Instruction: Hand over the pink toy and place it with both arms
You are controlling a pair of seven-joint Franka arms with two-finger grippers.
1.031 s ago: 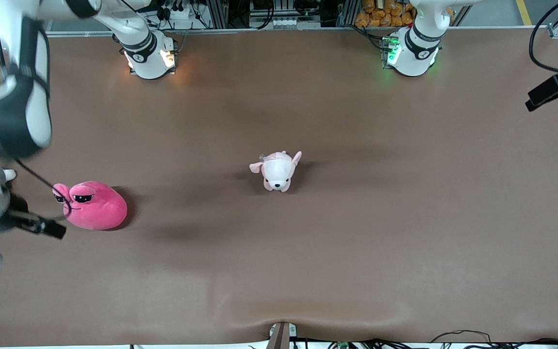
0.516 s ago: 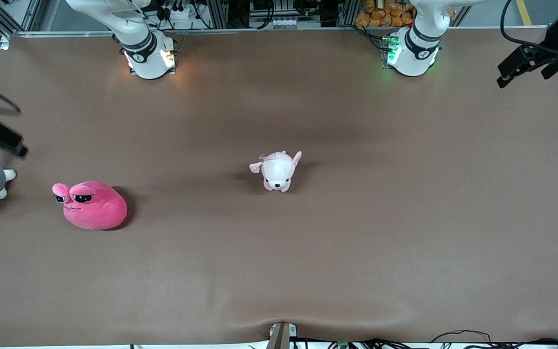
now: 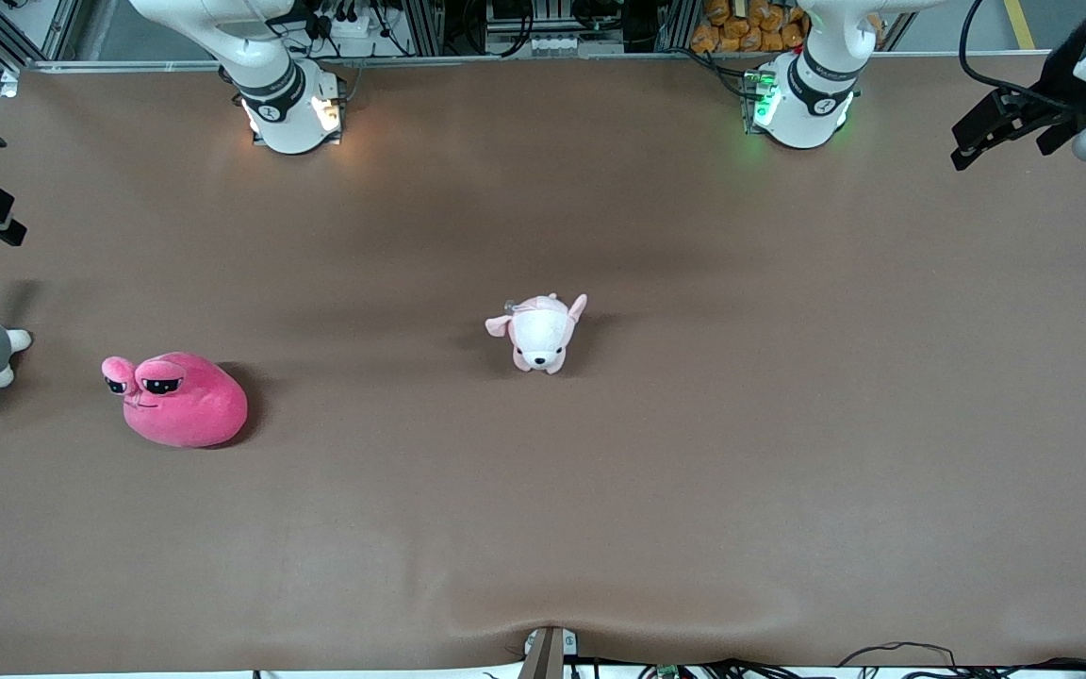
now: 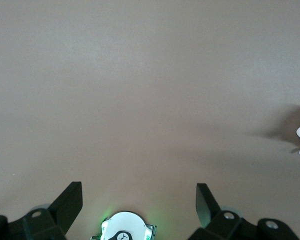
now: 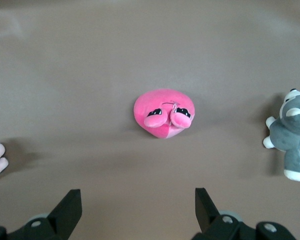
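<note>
Pink toy sits on the surface toward the right arm's end, w/ both end effectors up at the edges, right & left fingers apart, holding nothing, so you can't tell pre-pick from post-place.

Your front view looks steeply down from high across the brown table, facing both arm bases along its top edge and taking in nearly the whole surface. Each wrist view looks down from well above the table, past its own gripper's fingers. The right wrist view shares the pink toy and grey plush with the front view; the left wrist view shares mostly bare table.
</note>
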